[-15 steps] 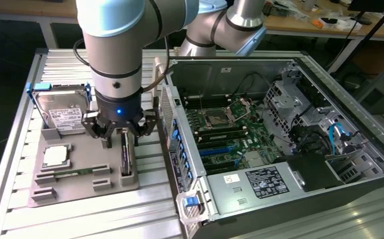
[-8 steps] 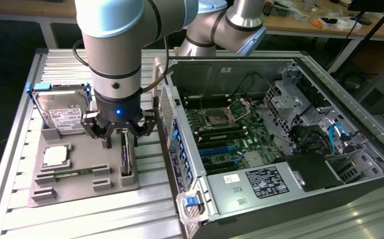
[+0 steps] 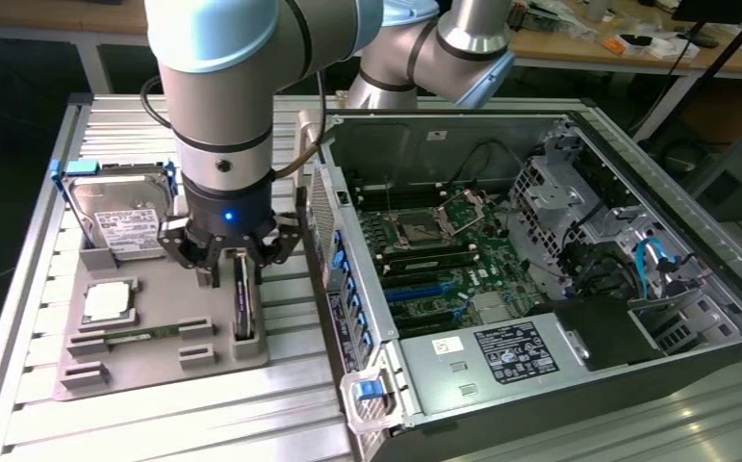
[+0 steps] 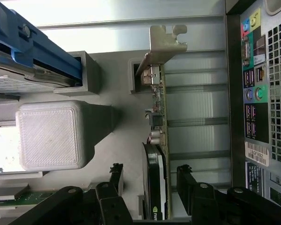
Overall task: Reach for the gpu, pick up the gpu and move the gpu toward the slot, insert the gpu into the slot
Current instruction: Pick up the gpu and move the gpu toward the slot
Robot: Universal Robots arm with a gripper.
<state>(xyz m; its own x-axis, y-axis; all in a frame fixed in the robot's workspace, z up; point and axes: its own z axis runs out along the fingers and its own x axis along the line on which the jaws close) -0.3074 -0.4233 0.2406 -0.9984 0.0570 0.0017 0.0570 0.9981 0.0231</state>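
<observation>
Gripper (image 4: 150,174): jaws apart, straddling the gpu (image 4: 159,108), seemingly clear of it. The gpu stands on edge at three o'clock of the grey fixture plate (image 3: 146,375). Likely light, stiff and fragile; best gripped by the flat faces near the fan.
</observation>
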